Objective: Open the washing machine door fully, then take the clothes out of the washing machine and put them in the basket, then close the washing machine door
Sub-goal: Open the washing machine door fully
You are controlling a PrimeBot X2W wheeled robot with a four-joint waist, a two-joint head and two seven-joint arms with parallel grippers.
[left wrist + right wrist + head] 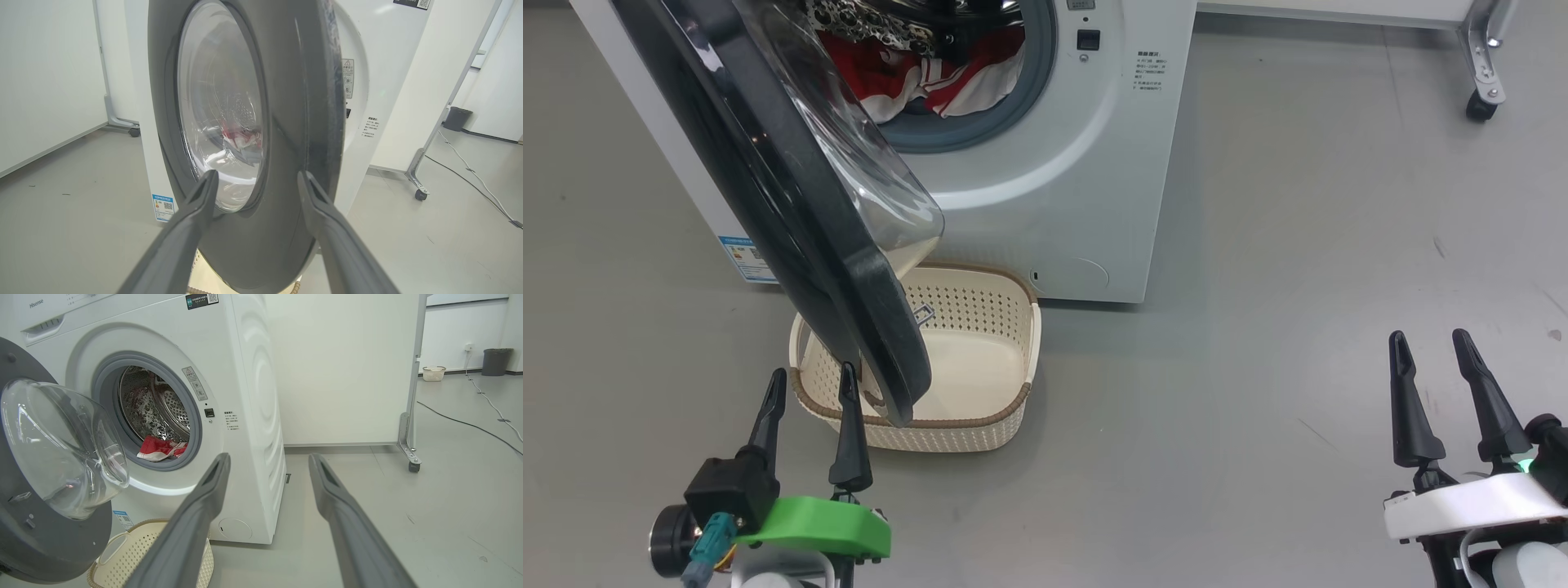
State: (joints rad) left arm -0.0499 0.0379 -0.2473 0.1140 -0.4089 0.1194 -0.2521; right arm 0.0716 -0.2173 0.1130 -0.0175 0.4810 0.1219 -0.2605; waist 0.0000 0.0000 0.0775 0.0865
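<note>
The washing machine point(1045, 188) point(249, 396) stands ahead with its door point(792, 212) point(286, 122) point(45, 490) swung partly out over the basket point(980, 327) point(135, 555). Red and white clothes point(931, 73) point(161, 448) lie in the drum mouth. My left gripper point(813, 384) point(255, 179) is open, its fingertips close to the door's black rim, just before the basket's near wall. My right gripper point(1429, 339) point(267, 461) is open over bare floor, well right of the machine, holding nothing.
A wheeled white partition frame point(1482, 65) point(410, 457) stands right of the machine. A cable point(470, 424) runs across the floor beyond it, with a dark bin point(495, 361) and a small basket point(434, 373) far off. Grey floor point(1298, 286) lies open to the right.
</note>
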